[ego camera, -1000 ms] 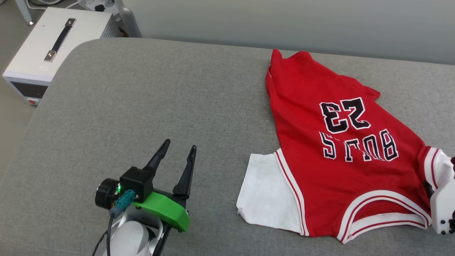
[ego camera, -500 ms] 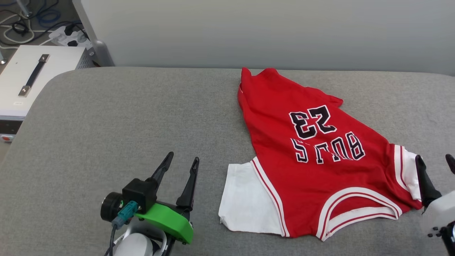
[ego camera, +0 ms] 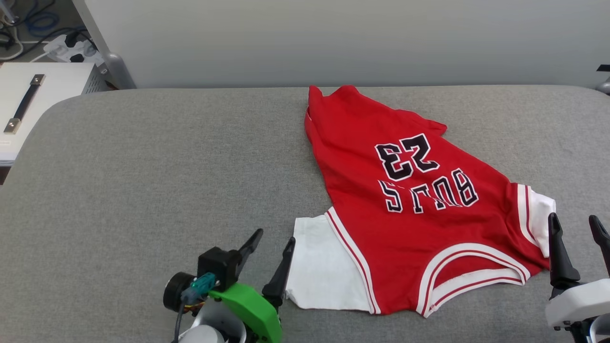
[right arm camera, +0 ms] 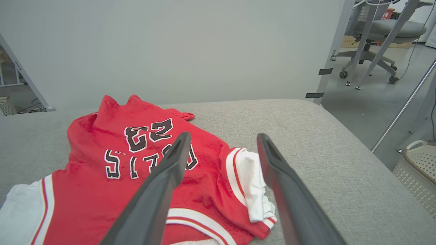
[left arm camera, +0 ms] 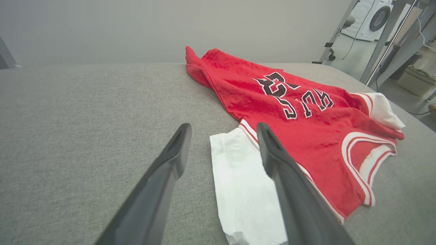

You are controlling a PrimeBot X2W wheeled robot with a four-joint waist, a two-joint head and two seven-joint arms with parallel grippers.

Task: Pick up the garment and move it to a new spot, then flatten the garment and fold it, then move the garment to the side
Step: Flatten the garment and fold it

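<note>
Grey fabric-topped table holds the garment (ego camera: 405, 190) right of centre; the left gripper (ego camera: 275, 236) and right gripper (ego camera: 572, 218), both wide open and empty, have drawn up beside its sleeves (ego camera: 324, 267), ready to grasp

Table (ego camera: 143, 166): grey fabric top, rounded corners.
White box (ego camera: 43, 90): you'll find it off the far-left corner, dark strap handle on top.
Power strip (ego camera: 66, 47): behind that box, among cables.
Office chair (right arm camera: 378, 34): grey, past your table's right end.
Basket (right arm camera: 420, 166): pale, perhaps woven, floor-level right.

I'm working in a robotics lab, I'd say: white instrument case (ego camera: 57, 85), power strip (ego camera: 71, 45) on the floor, office chair (right arm camera: 388, 32), washing machine (left arm camera: 374, 17).
</note>
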